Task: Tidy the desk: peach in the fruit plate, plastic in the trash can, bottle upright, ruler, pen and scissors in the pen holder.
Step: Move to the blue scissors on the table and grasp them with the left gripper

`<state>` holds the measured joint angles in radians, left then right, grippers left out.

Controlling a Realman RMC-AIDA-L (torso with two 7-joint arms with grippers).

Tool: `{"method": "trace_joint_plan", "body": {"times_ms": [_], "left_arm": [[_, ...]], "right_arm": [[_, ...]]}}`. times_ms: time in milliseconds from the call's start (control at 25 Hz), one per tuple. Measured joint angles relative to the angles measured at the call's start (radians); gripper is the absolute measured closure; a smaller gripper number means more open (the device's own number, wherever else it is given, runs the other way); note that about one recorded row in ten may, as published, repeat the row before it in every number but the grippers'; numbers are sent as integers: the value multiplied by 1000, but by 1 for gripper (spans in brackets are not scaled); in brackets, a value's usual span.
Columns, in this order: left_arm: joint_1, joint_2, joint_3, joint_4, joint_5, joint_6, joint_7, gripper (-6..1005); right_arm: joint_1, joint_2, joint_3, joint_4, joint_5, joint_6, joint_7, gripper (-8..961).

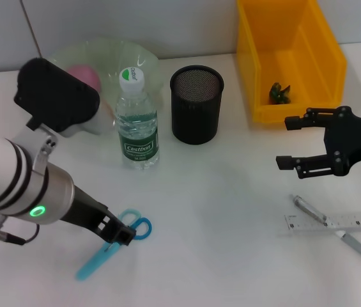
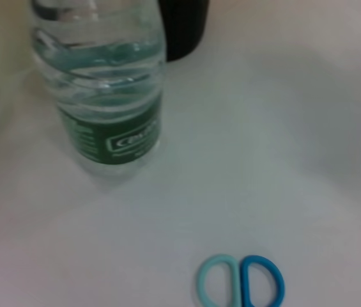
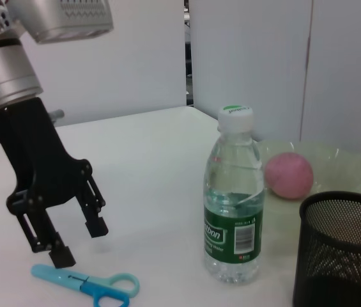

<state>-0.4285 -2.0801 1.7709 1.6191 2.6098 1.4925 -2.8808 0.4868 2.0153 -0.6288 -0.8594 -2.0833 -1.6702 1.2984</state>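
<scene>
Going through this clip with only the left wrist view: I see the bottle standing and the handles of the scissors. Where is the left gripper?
Observer: The left gripper hangs open just above the scissors, near their middle.
Operator: Is the peach put away?
Observer: Yes, the peach lies in the fruit plate, behind the bottle.
Operator: And the pen and ruler?
Observer: Both lie on the table, not in the pen holder. The pen crosses the ruler, close to the open right gripper.
</scene>
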Motion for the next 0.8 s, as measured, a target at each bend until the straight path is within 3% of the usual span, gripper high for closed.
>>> {"method": "trace_joint_plan", "body": {"times_ms": [360, 800], "left_arm": [[-5, 0, 2, 22, 9, 23, 0, 333], [-17, 0, 62, 12, 57, 25, 1, 333]], "right_arm": [[27, 11, 2, 16, 11, 5, 47, 146], [45, -1, -48, 33, 6, 1, 49, 146]]}}
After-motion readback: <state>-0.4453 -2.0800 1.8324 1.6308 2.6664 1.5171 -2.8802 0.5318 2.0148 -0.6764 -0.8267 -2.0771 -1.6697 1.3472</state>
